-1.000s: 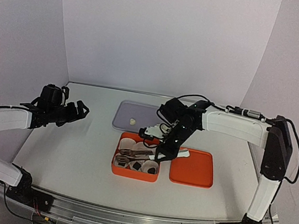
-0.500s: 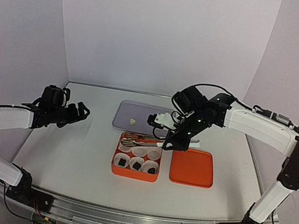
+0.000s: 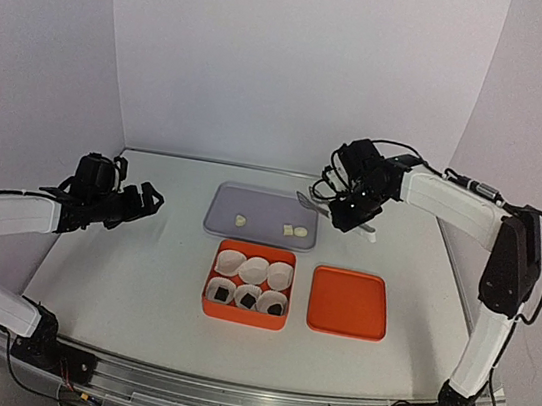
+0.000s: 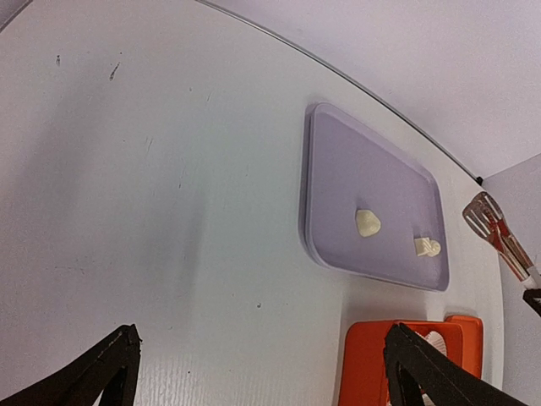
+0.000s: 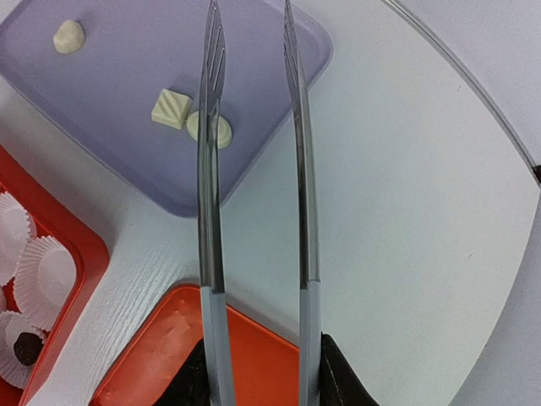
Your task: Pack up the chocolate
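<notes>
- Right fingers (image 5: pixel 193 385), at the bottom edge of the right wrist view, are closed narrowly on the handle end of the metal tongs (image 5: pixel 210 211); the tong blades stand apart with nothing between them.
- Blade tips hang over the right-hand end of the purple tray (image 5: pixel 254 51). The left blade crosses a round pale chocolate (image 5: pixel 216 130), with a square pale piece (image 5: pixel 172 108) just beside it. Whether the tips touch the tray I cannot tell.
- A third pale lump (image 5: pixel 68 35) lies well apart, in the upper left of that view.
- Left fingers (image 4: pixel 110 372) are spread wide and hold nothing, hovering over bare tabletop (image 4: pixel 169 169) at the left of the overhead view.
- Below the tray in the overhead view, the orange box (image 3: pixel 208 290) holds six paper cups (image 3: pixel 255 269). The front three carry dark chocolates (image 3: pixel 247 302); the back three look empty. Its orange lid (image 3: pixel 348 303) lies just to the right.
- Step in hand, as I judge it: fetching the pale pieces, with half the packing done.
- Next move calls for lowering the tips astride one piece only, since two lie almost touching, then squeezing gently.
</notes>
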Controlling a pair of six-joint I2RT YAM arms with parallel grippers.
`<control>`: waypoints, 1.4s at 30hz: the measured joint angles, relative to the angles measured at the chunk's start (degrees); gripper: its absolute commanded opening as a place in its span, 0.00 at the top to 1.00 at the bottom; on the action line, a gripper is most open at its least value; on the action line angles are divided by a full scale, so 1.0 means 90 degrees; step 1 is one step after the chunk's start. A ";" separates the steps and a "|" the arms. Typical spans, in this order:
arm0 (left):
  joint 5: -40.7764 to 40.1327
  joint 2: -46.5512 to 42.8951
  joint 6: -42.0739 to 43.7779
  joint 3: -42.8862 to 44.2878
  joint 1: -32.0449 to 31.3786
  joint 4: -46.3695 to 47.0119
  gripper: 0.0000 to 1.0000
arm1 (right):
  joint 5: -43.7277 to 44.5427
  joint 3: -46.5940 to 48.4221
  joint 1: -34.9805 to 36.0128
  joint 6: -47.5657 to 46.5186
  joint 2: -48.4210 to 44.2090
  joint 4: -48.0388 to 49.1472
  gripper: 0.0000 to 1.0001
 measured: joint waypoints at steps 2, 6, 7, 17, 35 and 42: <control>-0.0002 0.0005 0.0002 0.0002 0.0000 -0.0006 0.00 | 0.0093 0.0024 0.0013 0.0202 0.0277 -0.0028 0.67; -0.0002 0.0019 0.0002 0.0002 0.0000 -0.0040 0.00 | 0.0094 0.0001 0.0007 0.0155 0.0547 -0.0171 0.67; -0.0002 0.0024 0.0002 0.0002 0.0000 -0.0045 0.00 | 0.0093 -0.0009 -0.0001 0.0081 0.0547 -0.0184 0.67; -0.0005 0.0048 -0.0001 0.0002 0.0000 -0.0052 0.00 | -0.0263 -0.0207 -0.0260 -0.0779 0.0538 -0.0190 0.66; -0.0007 0.0407 -0.0062 0.0002 0.0000 -0.0046 0.00 | -0.1432 -0.0366 -0.0792 -0.1579 0.0214 0.0098 0.65; -0.0009 0.0515 -0.0165 0.0005 0.0000 -0.0047 0.00 | -0.2022 -0.0602 -0.0941 -0.2203 0.0056 0.0115 0.63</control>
